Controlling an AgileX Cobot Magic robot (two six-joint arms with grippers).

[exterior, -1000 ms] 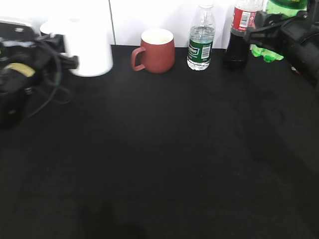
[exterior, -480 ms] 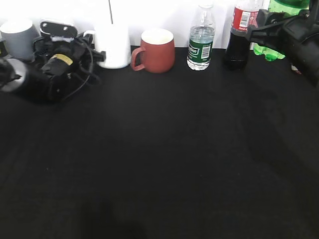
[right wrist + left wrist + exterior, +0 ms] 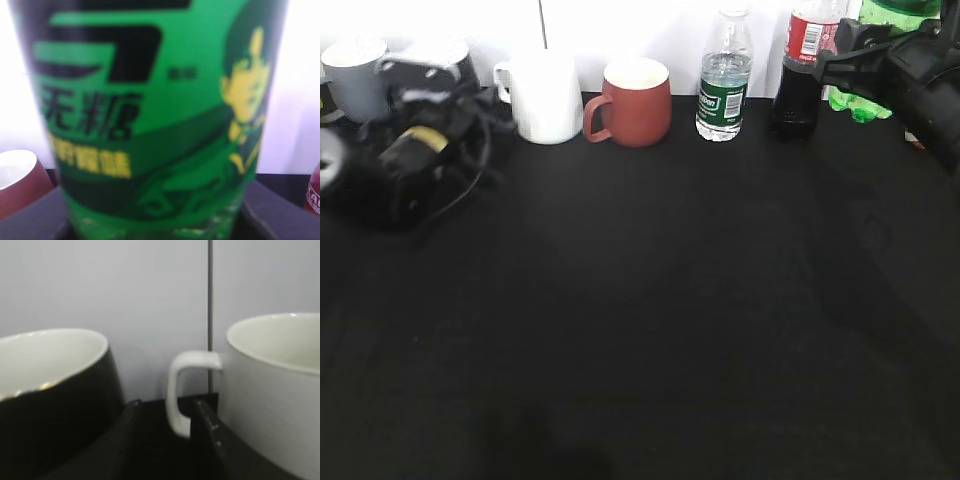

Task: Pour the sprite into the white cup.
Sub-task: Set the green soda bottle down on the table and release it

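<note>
The sprite [image 3: 882,12], a bright-green bottle with a green-and-yellow label, is held up in the air at the right beside the cola bottle. It fills the right wrist view [image 3: 150,100]. My right gripper [image 3: 845,52] has a finger pressed against each side of the bottle's lower body [image 3: 155,212]. The white cup [image 3: 548,95] stands at the back left with its handle pointing left. In the left wrist view the cup [image 3: 280,390] is on the right. My left gripper [image 3: 166,406] is open, with the handle between its fingers close to the right finger. In the exterior view it [image 3: 490,108] is blurred.
A black mug [image 3: 355,75], seen in the left wrist view [image 3: 50,390], stands just left of the left gripper. A reddish-brown mug [image 3: 632,100], a small water bottle [image 3: 723,85] and a cola bottle [image 3: 800,75] line the back edge by the white wall.
My left arm has set the white cup down further right and let go of its handle. The right arm and the sprite have not moved.
</note>
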